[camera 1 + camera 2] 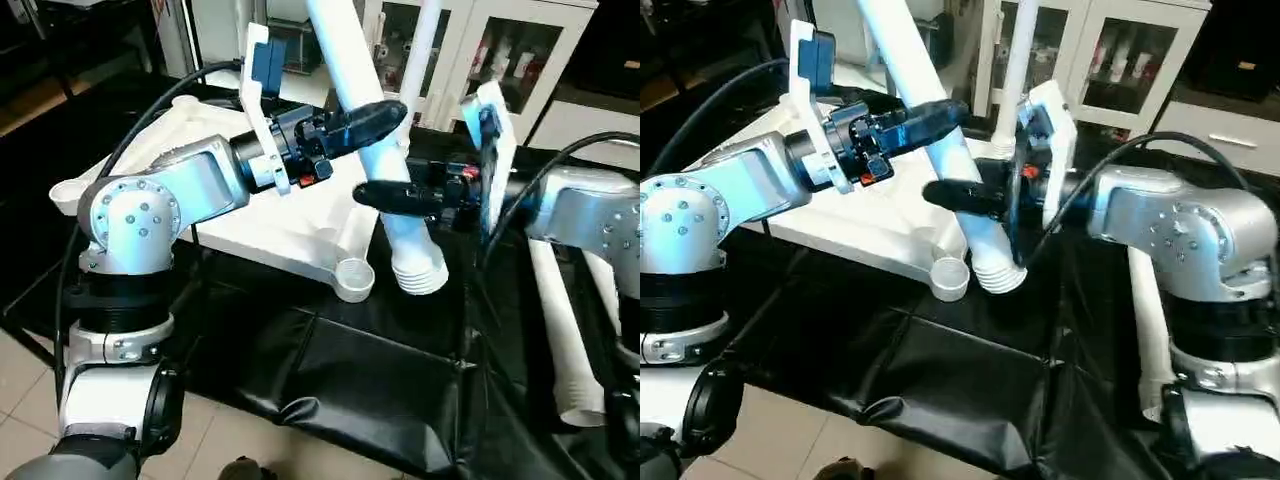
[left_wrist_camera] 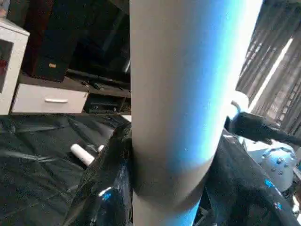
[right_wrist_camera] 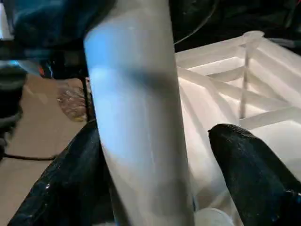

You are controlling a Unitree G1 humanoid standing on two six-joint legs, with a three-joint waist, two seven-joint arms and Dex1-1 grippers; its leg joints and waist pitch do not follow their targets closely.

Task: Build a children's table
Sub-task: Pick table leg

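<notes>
On black-covered work table (image 1: 380, 380), tabletop (image 1: 270, 225)

A large work table draped in a glossy, wrinkled black cover (image 1: 330, 380) fills the middle of the scene. Beyond its far edge stands a white cabinet with glass doors (image 1: 520, 50), small items dimly visible on its shelves. Below the table's near edge lies a floor of pale beige tiles (image 1: 25, 385). Also beyond the table, a low white drawer unit with a slim bar handle (image 2: 49, 99) stands beside dark furniture.
</notes>
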